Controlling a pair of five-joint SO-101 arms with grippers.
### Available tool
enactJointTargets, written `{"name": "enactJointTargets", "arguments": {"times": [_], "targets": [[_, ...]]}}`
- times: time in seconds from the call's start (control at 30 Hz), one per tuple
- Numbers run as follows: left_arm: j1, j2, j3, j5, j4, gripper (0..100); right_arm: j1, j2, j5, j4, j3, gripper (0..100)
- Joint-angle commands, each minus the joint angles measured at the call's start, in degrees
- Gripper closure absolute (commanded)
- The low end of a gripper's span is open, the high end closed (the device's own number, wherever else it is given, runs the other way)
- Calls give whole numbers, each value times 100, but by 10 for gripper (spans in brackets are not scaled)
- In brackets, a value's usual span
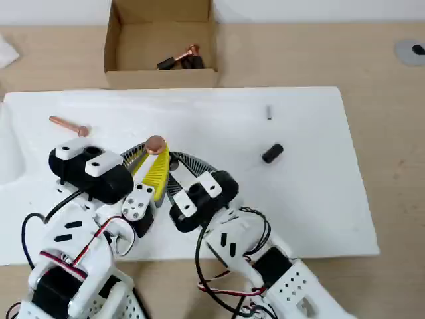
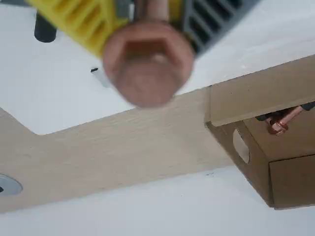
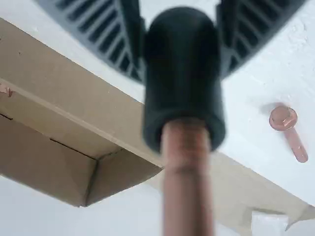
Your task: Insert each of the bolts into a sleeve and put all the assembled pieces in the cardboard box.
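My left gripper (image 1: 156, 149) (image 2: 147, 7), with one yellow finger, is shut on a copper bolt (image 1: 155, 143) near the middle of the white mat (image 1: 312, 199); the bolt's hex head (image 2: 147, 61) faces the left wrist camera. Close beside it, my right gripper (image 1: 174, 163) (image 3: 181, 29) is shut on a black sleeve (image 3: 182, 73). The bolt's shaft (image 3: 187, 182) sits inside that sleeve. The cardboard box (image 1: 159, 73) (image 2: 256, 98) (image 3: 64, 142) stands beyond the mat and holds assembled pieces (image 1: 182, 60) (image 2: 281, 121).
A loose copper bolt (image 1: 68, 125) (image 3: 288, 130) lies at the mat's far left. A loose black sleeve (image 1: 272, 153) (image 2: 44, 29) lies to the right, with a small grey piece (image 1: 269, 112) beyond it. A metal disc (image 1: 410, 50) sits at the table's far right.
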State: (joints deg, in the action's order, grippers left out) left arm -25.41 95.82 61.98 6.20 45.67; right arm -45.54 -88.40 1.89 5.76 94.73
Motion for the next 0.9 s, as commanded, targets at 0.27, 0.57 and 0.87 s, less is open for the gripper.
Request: {"name": "enactJointTargets", "arguments": {"times": [0.27,0.57,0.87], "targets": [[-18,31,-220,-114,598,857,57,-66,35,0,-92,989],[580,-13,-615,-536,1143,817,127,-66,35,9,-145,989],[1116,-22,-1029,-510,1143,971,549,-4,-325,0,-303,989]]}}
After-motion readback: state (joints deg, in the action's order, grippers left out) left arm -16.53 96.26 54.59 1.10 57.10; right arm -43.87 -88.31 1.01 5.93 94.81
